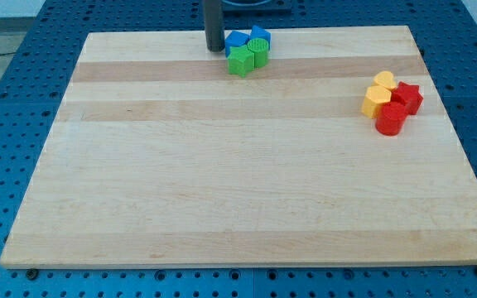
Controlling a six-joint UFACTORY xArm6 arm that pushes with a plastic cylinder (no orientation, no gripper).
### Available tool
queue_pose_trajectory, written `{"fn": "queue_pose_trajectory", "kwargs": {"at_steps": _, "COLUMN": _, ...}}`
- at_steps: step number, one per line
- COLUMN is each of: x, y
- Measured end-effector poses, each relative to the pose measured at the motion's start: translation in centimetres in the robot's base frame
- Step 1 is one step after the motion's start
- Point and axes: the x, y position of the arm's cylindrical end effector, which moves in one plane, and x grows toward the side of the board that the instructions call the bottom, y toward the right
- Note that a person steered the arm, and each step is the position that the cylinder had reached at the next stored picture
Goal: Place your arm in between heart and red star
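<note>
Bench (222, 182) stock: my tip (214, 50) at the view's top edge, two block clusters.

Pincer: the arm carries none, only a straight dark rod, so there is nothing to spread or press together. My tip rests on the wood just to the view's left of the first cluster: a blue block (236, 40) nearest it, a second blue block (260, 36) beyond, a green star (240, 60) just below and right of the tip, and a green block (259, 55) touching the star. Second cluster lies well apart, far to the view's right and lower than the tip: red star (407, 97), yellow heart (376, 101) on the star's near side, a yellow block (383, 80) below the heart, and a red block (391, 120) below, all packed together.
</note>
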Motion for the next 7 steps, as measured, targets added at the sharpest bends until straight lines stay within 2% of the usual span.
{"fn": "queue_pose_trajectory", "kwargs": {"at_steps": 2, "x": 9.9, "y": -1.0}}
{"fn": "queue_pose_trajectory", "kwargs": {"at_steps": 3, "x": 9.2, "y": 5.1}}
{"fn": "queue_pose_trajectory", "kwargs": {"at_steps": 5, "x": -0.7, "y": 22.8}}
{"fn": "queue_pose_trajectory", "kwargs": {"at_steps": 6, "x": -1.0, "y": 31.3}}
{"fn": "queue_pose_trajectory", "kwargs": {"at_steps": 7, "x": 3.9, "y": 32.9}}
